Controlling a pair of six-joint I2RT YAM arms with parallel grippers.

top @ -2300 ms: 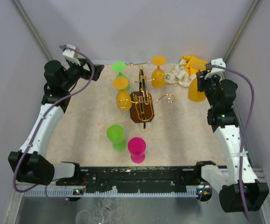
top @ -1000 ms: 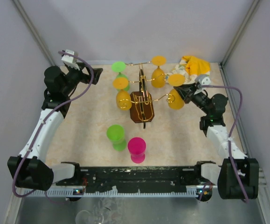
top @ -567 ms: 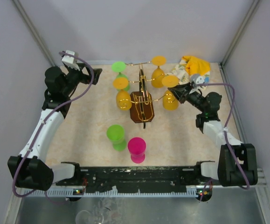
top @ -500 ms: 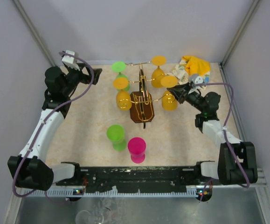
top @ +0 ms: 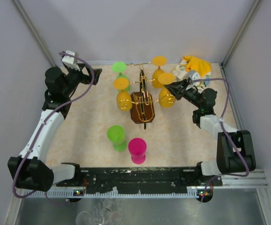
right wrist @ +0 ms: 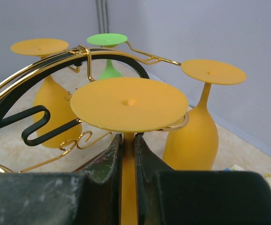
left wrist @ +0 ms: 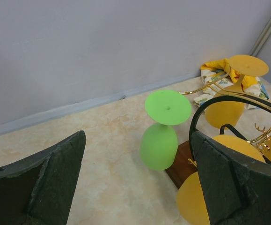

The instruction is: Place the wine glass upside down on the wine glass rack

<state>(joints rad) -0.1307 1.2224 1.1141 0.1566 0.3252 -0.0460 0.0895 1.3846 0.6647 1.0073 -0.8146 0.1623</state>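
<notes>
We have swung the inverted wine glass (top: 167,97), stem pinched in our right pincer (right wrist: 128,154), up to an arm of the wine glass rack (top: 141,108); seating it remains. Left pincer (left wrist: 137,183) spread.

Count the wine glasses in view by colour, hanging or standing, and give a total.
Orange wine glasses: 3
Green wine glasses: 2
Pink wine glass: 1
Total: 6

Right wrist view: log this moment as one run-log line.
right gripper shut on orange wine glass stem | glass inverted, foot over wine glass rack arm | left gripper open, empty
</notes>
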